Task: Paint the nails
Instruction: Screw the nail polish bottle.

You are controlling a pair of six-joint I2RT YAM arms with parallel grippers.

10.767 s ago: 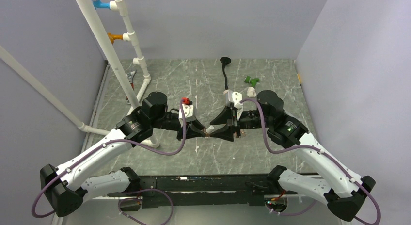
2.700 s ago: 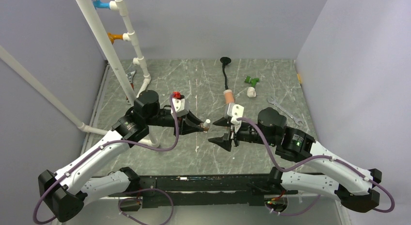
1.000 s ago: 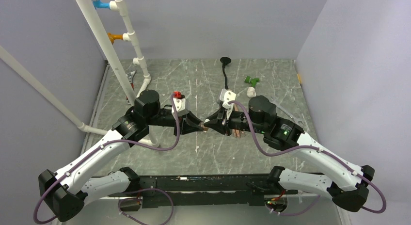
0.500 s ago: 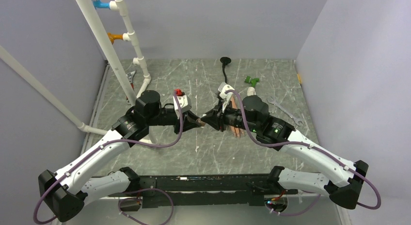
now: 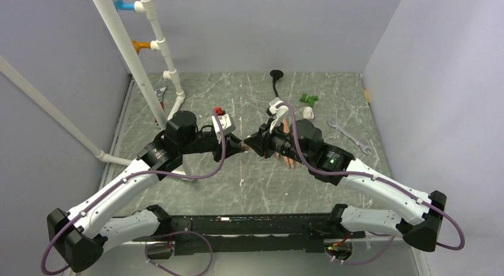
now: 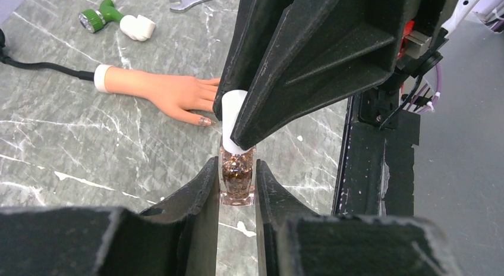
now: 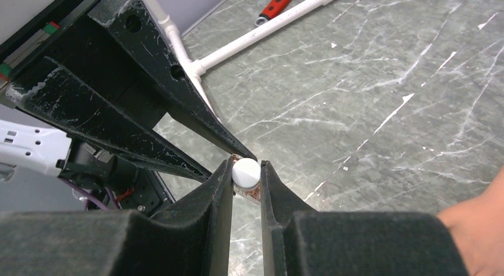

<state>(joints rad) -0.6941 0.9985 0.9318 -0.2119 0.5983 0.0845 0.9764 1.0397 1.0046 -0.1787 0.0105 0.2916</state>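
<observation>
My left gripper (image 5: 242, 148) is shut on a small brown glitter bottle (image 6: 238, 181) and holds it above the table; its tips (image 6: 236, 169) clamp the glass sides. My right gripper (image 5: 255, 145) meets it from the right and is shut on the bottle's white cap (image 7: 246, 172), which also shows in the left wrist view (image 6: 233, 118). The peach mannequin hand (image 6: 160, 88) with a white cuff lies flat behind the bottle, one nail (image 6: 205, 120) looking glittery. In the top view the hand (image 5: 289, 160) is mostly hidden under the right arm.
A white PVC pipe frame (image 5: 160, 68) stands at the back left, with a red-handled tool (image 7: 276, 5) by its foot. A black cable with a round end (image 5: 276, 74), a green-and-white piece (image 5: 308, 99) and a wrench (image 5: 347, 133) lie behind and right of the hand.
My right gripper, open and apart from the bottle 2.7 s ago, has moved left onto the bottle's cap and shut on it. Both grippers have drifted slightly toward the back.
</observation>
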